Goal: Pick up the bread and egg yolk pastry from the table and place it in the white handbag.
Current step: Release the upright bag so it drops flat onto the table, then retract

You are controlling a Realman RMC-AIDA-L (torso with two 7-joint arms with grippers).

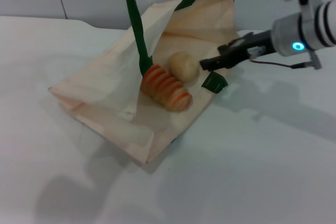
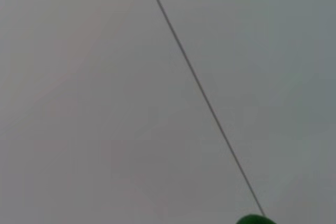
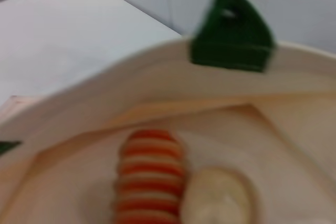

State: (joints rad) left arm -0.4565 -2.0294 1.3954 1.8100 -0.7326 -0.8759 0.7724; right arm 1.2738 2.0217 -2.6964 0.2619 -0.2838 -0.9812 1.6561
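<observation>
The white handbag [image 1: 105, 87] lies tilted on the table [image 1: 262, 156] with its mouth facing right. Its green handles [image 1: 135, 24] are pulled up out of the head view. Inside the mouth the ridged orange bread [image 1: 167, 88] lies next to the round tan egg yolk pastry [image 1: 182, 65]. My right gripper [image 1: 207, 63] reaches in from the right, open, its tips just beside the pastry and holding nothing. The right wrist view looks into the handbag [image 3: 157, 77] at the bread [image 3: 149, 177] and the pastry [image 3: 218, 198]. My left gripper is out of view.
A green tab [image 1: 214, 82] sits on the bag's rim just below my right gripper, and another green tab [image 3: 231, 35] shows in the right wrist view. A grey wall rises behind the table. The left wrist view shows that wall and a bit of green handle [image 2: 254, 219].
</observation>
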